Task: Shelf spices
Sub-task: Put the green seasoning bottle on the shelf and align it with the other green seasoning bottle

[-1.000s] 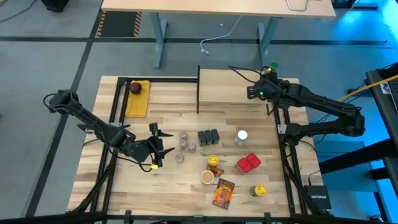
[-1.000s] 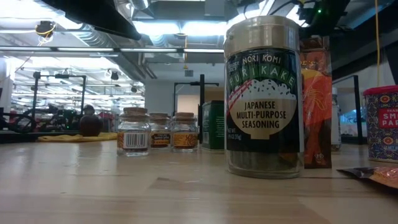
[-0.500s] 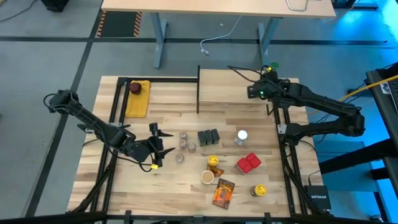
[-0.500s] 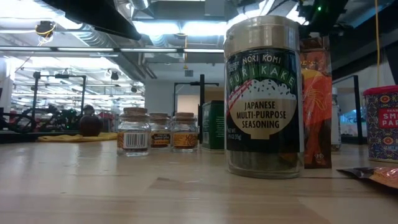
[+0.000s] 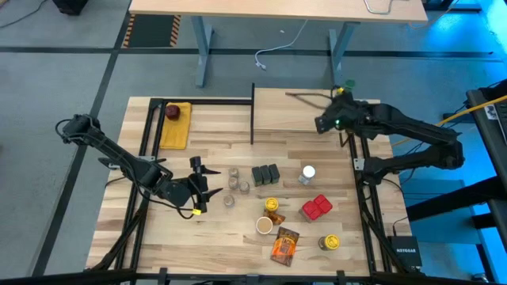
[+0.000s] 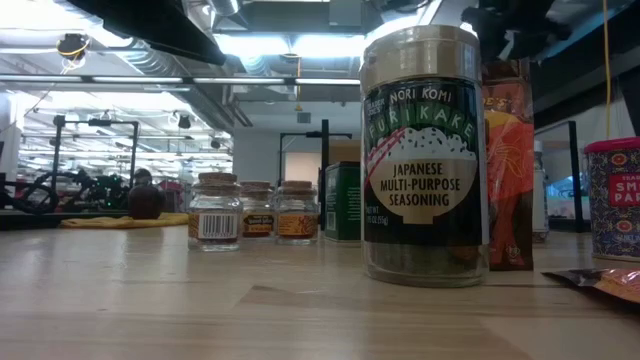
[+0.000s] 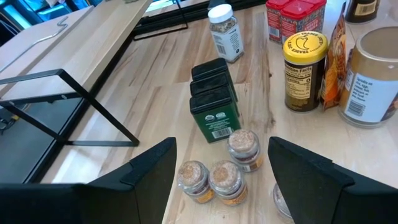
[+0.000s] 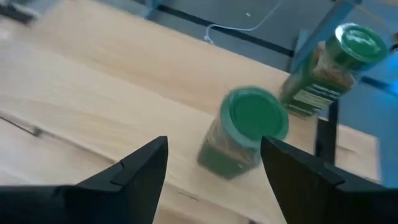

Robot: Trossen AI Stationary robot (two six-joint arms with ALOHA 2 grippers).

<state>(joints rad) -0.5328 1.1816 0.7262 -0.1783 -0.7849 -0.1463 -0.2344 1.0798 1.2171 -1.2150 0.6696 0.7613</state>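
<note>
Spice containers stand grouped on the near half of the tabletop (image 5: 214, 237). Four small tan-lidded jars (image 7: 214, 174) cluster together, holding brownish seasoning. Just beside them stand three dark green tins (image 7: 212, 99) in a touching row, contents hidden. A white-lidded jar (image 5: 308, 172) stands a little past the tins, two red boxes (image 5: 316, 207) sit together nearby, and an orange packet (image 5: 284, 245) lies flat near the front edge. In the low view a tall furikake jar (image 6: 424, 155) fills the middle and hides much of what stands behind it.

The shelf (image 5: 297, 109), a pale board on a black frame, sits at the far side of the tabletop. Two green-lidded jars (image 8: 249, 132) stand on it toward its right end; the farther one is in full view.

The right gripper (image 5: 325, 121) hangs over the shelf with fingers spread wide around nothing, the nearer green-lidded jar between and beyond them. The left gripper (image 5: 198, 184) waits just left of the tan-lidded jars, also spread wide and holding nothing. Bare wood lies open along the left side of the tabletop.
</note>
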